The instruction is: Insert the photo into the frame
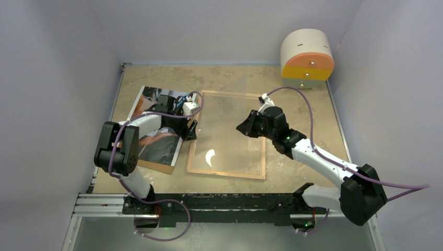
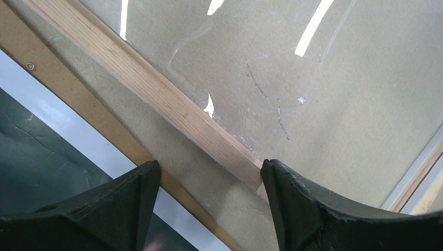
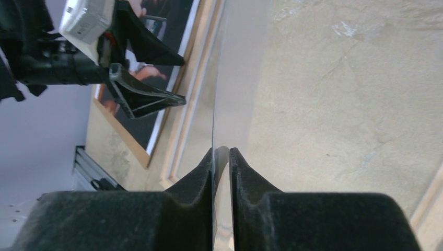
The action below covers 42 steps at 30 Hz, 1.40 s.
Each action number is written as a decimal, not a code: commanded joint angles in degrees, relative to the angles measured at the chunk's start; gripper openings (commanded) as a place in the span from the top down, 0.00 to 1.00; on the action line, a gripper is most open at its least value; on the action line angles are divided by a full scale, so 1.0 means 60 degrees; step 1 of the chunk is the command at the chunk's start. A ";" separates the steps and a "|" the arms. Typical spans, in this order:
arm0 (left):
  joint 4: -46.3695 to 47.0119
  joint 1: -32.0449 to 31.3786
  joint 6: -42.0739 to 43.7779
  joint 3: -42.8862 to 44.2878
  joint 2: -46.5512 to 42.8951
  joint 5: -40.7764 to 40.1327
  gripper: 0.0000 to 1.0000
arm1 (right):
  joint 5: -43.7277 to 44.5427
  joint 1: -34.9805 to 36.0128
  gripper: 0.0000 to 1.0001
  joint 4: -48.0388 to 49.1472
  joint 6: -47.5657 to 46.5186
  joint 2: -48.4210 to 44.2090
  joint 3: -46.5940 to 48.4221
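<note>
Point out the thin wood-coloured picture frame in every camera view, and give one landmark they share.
Top external: wood-coloured picture frame, flat at centre.
Left wrist: one rail crosses diagonally from upper left to lower middle.
Right wrist: one rail rises left of centre.
Shared landmark: the dark glossy photo with white border, lying beside that rail.

Light wood frame (image 2: 172, 107), clear pane (image 2: 324, 120) (glare streaks), glossy photo (image 1: 163, 148)
</note>
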 commanded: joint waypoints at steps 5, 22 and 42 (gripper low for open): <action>-0.0460 -0.0078 0.0005 -0.0049 -0.0030 0.0284 0.25 | 0.0574 -0.0023 0.69 -0.0797 -0.0857 0.0293 0.0269; -0.0336 -0.0085 0.0072 -0.0155 0.0034 0.0083 0.25 | 0.2262 -0.0024 0.19 -0.2217 -0.1990 0.1123 0.0783; -0.0376 -0.0085 0.0146 -0.0175 -0.0002 -0.0091 0.25 | 0.2530 -0.0388 0.06 -0.2440 -0.2365 0.2087 0.0758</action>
